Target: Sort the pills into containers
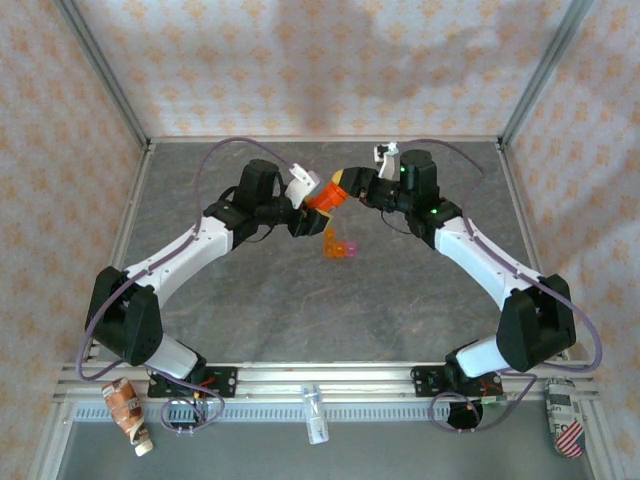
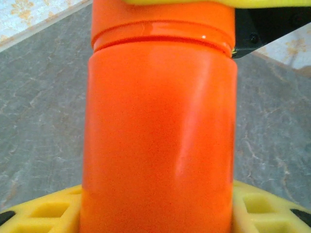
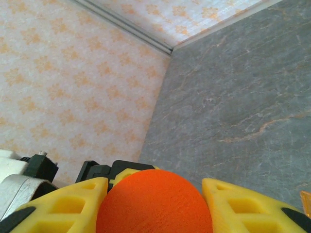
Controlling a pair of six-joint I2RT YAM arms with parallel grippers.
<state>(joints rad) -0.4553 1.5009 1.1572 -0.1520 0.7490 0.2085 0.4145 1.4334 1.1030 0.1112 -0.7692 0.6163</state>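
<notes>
Between the left gripper's (image 1: 313, 200) fingers: orange bottle (image 2: 160, 136), pinched around its body.
At the right gripper (image 3: 155, 206): jaws pressed on either side of the bottle's orange cap (image 3: 154, 199).
Between the two arms: bottle tilted, cap end toward the right arm.
On the grey table (image 1: 400, 300): containers (image 1: 340, 246), one orange-and-pink box, near the bottle, apart from both grippers.

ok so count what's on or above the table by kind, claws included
claws: 2, left claw and right claw
orange bottle: 1, gripped by both claws above the table
L-shaped pill box: 1, on the table, mostly orange and one end pink
total: 4
</notes>
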